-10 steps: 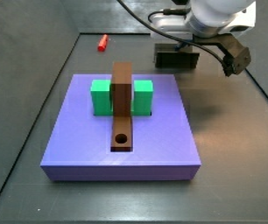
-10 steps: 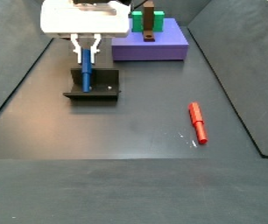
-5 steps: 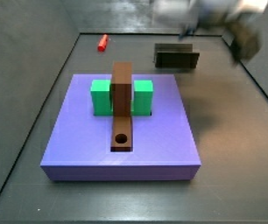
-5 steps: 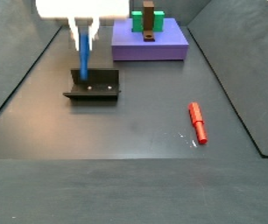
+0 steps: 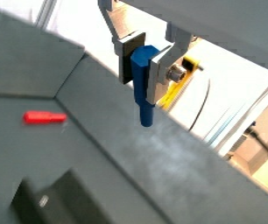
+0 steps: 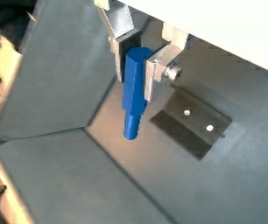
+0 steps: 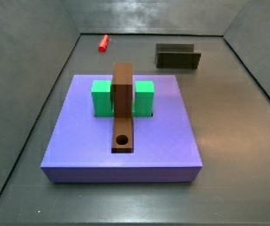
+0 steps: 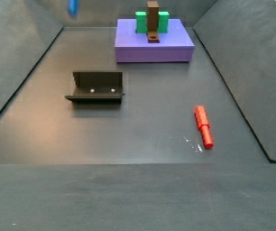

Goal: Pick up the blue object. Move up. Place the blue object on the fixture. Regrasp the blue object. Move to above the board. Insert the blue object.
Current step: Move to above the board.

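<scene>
In both wrist views my gripper (image 5: 146, 68) (image 6: 137, 63) is shut on the upper end of the blue object (image 5: 144, 87) (image 6: 133, 101), which slants down from the silver fingers. Below it and off to one side, the dark fixture (image 6: 195, 128) stands empty on the floor. In both side views the fixture (image 7: 179, 57) (image 8: 97, 87) is also bare. Only the blue object's lower tip (image 8: 70, 7) shows, at the upper edge of a side view. The gripper itself is outside both side views. The purple board (image 7: 163, 141) (image 8: 177, 50) lies apart from the fixture.
On the board stand a green block (image 7: 101, 97) and a long brown bar (image 7: 123, 101) with a round hole (image 7: 123, 141) near its end. A red peg (image 7: 103, 41) (image 8: 203, 126) (image 5: 43, 117) lies loose on the floor. Sloping dark walls ring the floor.
The gripper has risen straight up from the fixture with the blue object in it, leaving the fixture empty, and has gone out of both side views.
</scene>
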Available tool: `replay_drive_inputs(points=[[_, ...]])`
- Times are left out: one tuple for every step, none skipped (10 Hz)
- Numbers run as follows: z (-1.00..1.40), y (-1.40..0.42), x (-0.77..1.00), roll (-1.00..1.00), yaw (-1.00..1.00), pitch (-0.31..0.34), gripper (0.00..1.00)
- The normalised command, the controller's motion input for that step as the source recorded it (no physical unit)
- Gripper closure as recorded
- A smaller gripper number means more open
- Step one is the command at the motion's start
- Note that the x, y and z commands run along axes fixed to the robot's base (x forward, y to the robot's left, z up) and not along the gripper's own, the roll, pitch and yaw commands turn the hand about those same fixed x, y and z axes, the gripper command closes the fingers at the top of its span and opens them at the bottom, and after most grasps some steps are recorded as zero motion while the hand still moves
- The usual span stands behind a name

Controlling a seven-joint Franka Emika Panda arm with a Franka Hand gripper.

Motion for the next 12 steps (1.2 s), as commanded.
replay_drive_inputs(points=[[0.65,-0.02,0.04,0.0,0.01,0.09,1.0],[0.39,-0.02,0.04,-0.01,0.02,0.105,1.0],[0.28,-1.4,-1.07,-1.0,-0.06,0.113,1.0],[0.25,-1.4,-1.11,-1.0,-0.06,0.089,1.0],[0.25,-1.4,-1.17,-1.0,-0.05,0.072,1.0],[0.22,-1.4,-1.21,-1.0,-0.03,0.066,1.0],[0.22,-1.4,-1.19,-1.0,-0.03,0.071,1.0],[0.16,-0.99,-0.85,-1.0,-0.02,0.066,1.0],[0.1,-0.71,-0.63,-1.0,-0.01,0.062,1.0],[0.04,-0.32,-0.32,-1.0,-0.01,0.059,1.0],[0.03,-0.15,-0.16,-1.0,-0.01,0.046,1.0],[0.0,-0.07,-0.12,-0.78,0.0,0.02,1.0]])
